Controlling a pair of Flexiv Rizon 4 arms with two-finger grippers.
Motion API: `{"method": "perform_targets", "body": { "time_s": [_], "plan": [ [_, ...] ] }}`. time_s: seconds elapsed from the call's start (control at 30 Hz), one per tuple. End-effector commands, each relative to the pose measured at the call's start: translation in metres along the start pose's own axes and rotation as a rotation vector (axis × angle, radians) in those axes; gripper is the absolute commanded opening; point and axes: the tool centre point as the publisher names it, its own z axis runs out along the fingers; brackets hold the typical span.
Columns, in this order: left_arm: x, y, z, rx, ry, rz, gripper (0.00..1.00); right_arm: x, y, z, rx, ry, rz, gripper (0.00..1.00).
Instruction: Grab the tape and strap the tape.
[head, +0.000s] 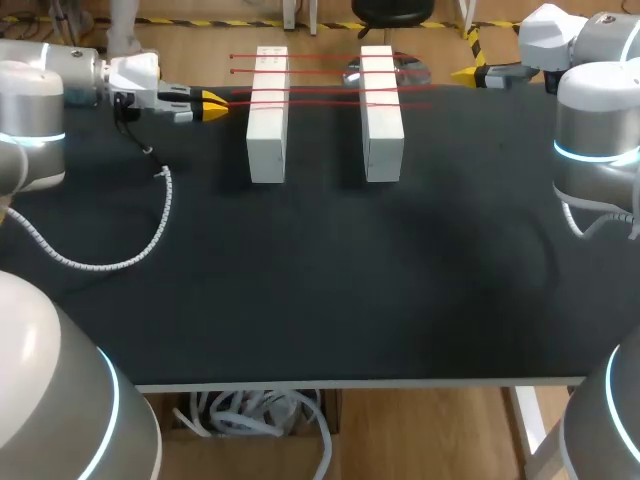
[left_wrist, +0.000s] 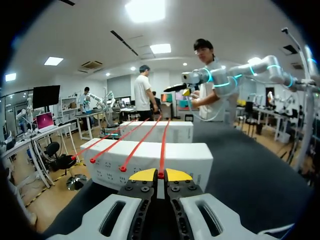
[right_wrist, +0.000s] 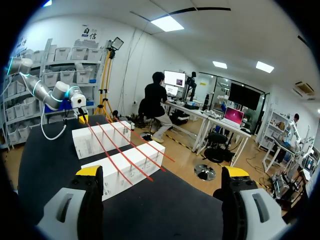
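Closest up, left end effector (left_wrist: 160, 174) has its yellow tips pinched together on the end of one thin red tape strip (left_wrist: 163, 146). That strip and three more like it run across two long white rectangular blocks (head: 268, 120) sitting side by side on the black counter (head: 320, 290). Right end effector (right_wrist: 162, 172) hangs off past the blocks' far side, fingers wide apart, holding nothing.

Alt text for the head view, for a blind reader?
Four red tapes stretch across two white blocks on a black table. The left gripper, fingers together, grips the end of the nearest tape; the right gripper sits near the far right corner.
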Motion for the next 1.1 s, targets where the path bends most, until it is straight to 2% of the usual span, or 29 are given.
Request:
{"method": "perform_targets", "body": {
  "time_s": [0.03,0.3,0.6,0.9,1.1],
  "plan": [
    [0.010,-0.014,-0.005,-0.017,-0.044,-0.016,0.00,0.000,-0.001,0.000,-0.002,0.001,0.000,1.00],
    [0.018,-0.047,-0.018,0.021,-0.035,-0.040,0.00,0.000,-0.001,0.000,-0.002,0.001,0.000,1.00],
    [0.033,-0.108,-0.025,0.114,0.003,-0.111,0.00,0.000,-0.001,0.000,-0.002,0.001,0.000,1.00],
    [0.051,-0.178,-0.005,0.256,-0.018,-0.153,0.00,0.000,-0.001,0.000,-0.002,0.001,0.000,1.00],
    [0.071,-0.213,0.018,0.317,-0.038,-0.100,0.00,0.000,-0.001,0.000,-0.002,0.001,0.000,1.00]
  ]
}}
